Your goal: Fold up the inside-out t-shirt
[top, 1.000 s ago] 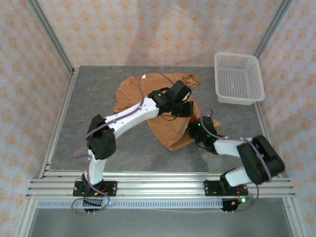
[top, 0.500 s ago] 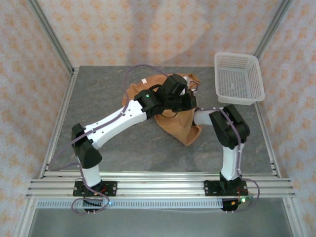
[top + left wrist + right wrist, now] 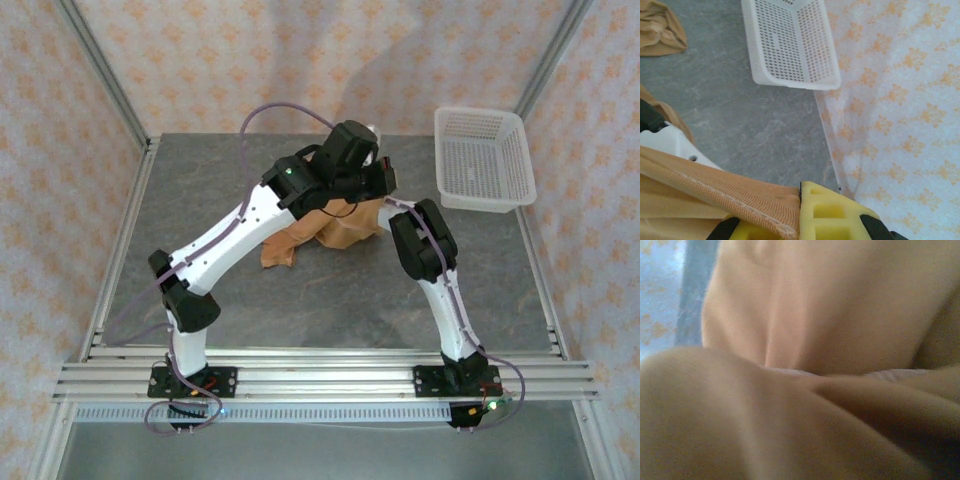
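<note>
**Top view.** The inside-out t-shirt [image 3: 335,232] lies bunched at the far centre of the table [image 3: 200,200]. The left arm [image 3: 250,225] crosses over it and hides its far part. The left gripper [image 3: 372,170] sits above the shirt's far edge. The right arm [image 3: 425,245] reaches in at the shirt's right side. A white basket [image 3: 485,160] stands at the far right, apart from the shirt.

**Left wrist view.** The yellow fingers [image 3: 832,215] are clenched on a stitched hem of the shirt. The basket and a patterned wall [image 3: 900,100] lie ahead.

**Right wrist view.** Blurred shirt cloth lies close against the lens. The state of the right gripper cannot be told.
</note>
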Robot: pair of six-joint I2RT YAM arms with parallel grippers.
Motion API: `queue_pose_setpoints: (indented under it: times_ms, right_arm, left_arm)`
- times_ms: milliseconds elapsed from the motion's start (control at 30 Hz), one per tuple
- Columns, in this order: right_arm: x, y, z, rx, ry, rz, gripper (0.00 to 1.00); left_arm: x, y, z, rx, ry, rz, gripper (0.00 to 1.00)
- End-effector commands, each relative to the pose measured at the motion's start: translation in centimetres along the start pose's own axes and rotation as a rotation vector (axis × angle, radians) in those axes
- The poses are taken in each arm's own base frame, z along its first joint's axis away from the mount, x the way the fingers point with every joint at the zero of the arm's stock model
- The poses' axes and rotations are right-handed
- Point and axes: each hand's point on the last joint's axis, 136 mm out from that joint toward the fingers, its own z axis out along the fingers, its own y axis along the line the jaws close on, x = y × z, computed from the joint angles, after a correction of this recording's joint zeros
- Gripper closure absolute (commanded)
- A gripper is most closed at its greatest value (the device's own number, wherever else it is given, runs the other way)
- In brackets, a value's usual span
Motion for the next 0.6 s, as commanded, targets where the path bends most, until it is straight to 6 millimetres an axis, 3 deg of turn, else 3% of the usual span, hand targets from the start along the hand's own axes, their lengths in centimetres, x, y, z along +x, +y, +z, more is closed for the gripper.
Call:
queue_pose_setpoints:
  times_ms: [0,67,133,233,400,567]
  right_arm:
    - [2.1,-9.7,2.0,0.277,0.032,-0.029,0.86]
    - [2.0,-9.1,1.3,0.245,0.058,-0.045,1.00]
    - [1.7,-7.1,0.0,0.182,0.095,-0.095,1.00]
    - [1.7,-3.4,-3.5,0.075,0.189,-0.182,1.00]
    - [1.1,-0.8,-12.0,-0.028,0.240,-0.331,1.00]
    - [0.9,-1.6,-20.8,-0.089,0.308,-0.438,1.00]
  left_arm:
    - [-1.0,-2.2,-3.9,0.132,-0.036,0.015,1.00]
    - [-1.7,0.0,-4.1,0.109,-0.058,-0.020,1.00]
    - [-2.7,2.9,-4.1,0.055,-0.080,-0.044,1.00]
    - [-4.6,8.1,-4.0,-0.054,-0.113,-0.070,1.00]
    - [-8.4,17.5,-3.3,-0.219,-0.171,-0.143,1.00]
    - [-10.5,26.7,-2.0,-0.366,-0.146,-0.232,1.00]
